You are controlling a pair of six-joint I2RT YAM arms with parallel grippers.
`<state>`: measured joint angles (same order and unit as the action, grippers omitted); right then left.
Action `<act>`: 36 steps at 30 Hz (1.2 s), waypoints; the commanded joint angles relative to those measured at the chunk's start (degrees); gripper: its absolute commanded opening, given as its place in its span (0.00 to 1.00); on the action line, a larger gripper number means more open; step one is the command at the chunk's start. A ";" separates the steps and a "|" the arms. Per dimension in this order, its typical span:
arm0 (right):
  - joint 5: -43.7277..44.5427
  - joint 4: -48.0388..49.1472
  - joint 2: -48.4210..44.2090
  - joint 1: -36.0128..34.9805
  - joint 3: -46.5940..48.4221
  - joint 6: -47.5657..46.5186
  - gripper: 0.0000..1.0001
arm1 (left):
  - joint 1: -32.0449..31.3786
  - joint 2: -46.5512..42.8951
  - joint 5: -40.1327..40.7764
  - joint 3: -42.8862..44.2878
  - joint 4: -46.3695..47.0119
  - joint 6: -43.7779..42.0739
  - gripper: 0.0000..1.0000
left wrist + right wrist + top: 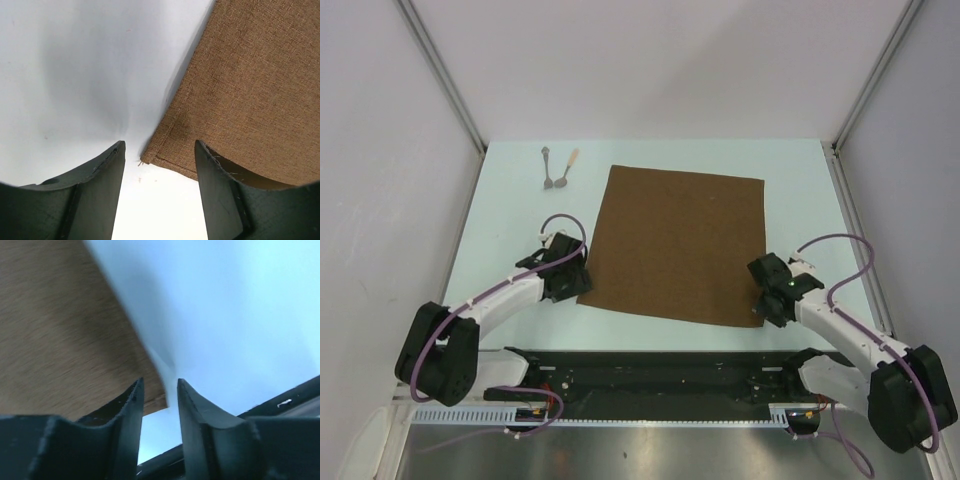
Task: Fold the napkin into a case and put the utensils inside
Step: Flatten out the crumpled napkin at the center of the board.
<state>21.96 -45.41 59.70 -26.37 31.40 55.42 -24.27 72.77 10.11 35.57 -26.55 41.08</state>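
Top external view: the napkin point(675, 245) lies flat and unfolded, a plain brown matte square, so no case is made yet and the utensils point(558, 170) lie just off its far left corner. Left gripper point(159, 150) stands wide open over its near left corner. The right gripper point(160, 385) is narrowly open at its near right corner, and neither holds cloth.

Centre frame: napkin point(675, 245) flat on table point(510, 200). Upper left: utensils point(558, 170) side by side, apart from napkin. At napkin's lower-left corner, left gripper point(575, 283); at lower-right corner, right gripper point(763, 306).
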 commanded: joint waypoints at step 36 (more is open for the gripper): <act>-7.28 2.25 -13.64 4.57 -8.81 10.59 0.00 | 2.04 1.14 -5.54 -3.23 0.62 7.78 0.53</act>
<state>12.60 -43.20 47.86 -21.43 22.83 65.54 -22.83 73.19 5.21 33.95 -26.13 46.13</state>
